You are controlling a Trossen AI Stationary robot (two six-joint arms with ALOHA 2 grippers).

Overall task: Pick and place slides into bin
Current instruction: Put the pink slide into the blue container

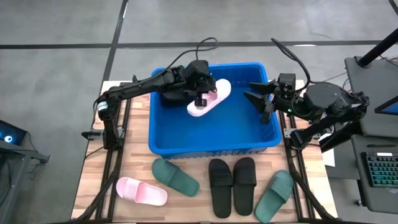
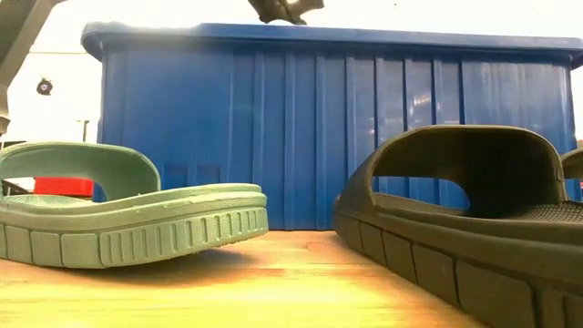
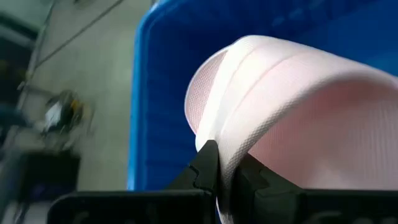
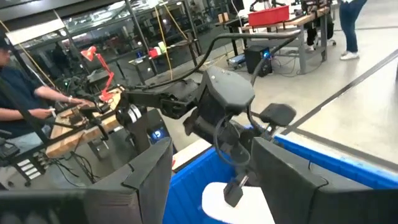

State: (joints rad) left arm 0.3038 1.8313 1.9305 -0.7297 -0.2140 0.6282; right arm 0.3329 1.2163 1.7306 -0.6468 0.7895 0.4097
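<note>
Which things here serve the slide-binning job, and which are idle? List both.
Job:
- blue bin
- pink slide in left end effector
- second pink slide
- two green slides
- two black slides

Idle:
- keyboard
- right end effector, open over the bin's rim

1. The bin (image 1: 211,140) is bright blue, with ribbed walls.
2. The slide (image 1: 210,99) held over it is pale pink; a second pale pink slide (image 1: 142,191) lies on the bench (image 1: 93,180), which is light wood.
3. Two slides are dark green (image 1: 175,176) (image 1: 274,195), with ridged soles.
4. The black pair (image 1: 232,185) lies between them.
5. Both arms are dark, the left hand (image 1: 199,99) included.
</note>
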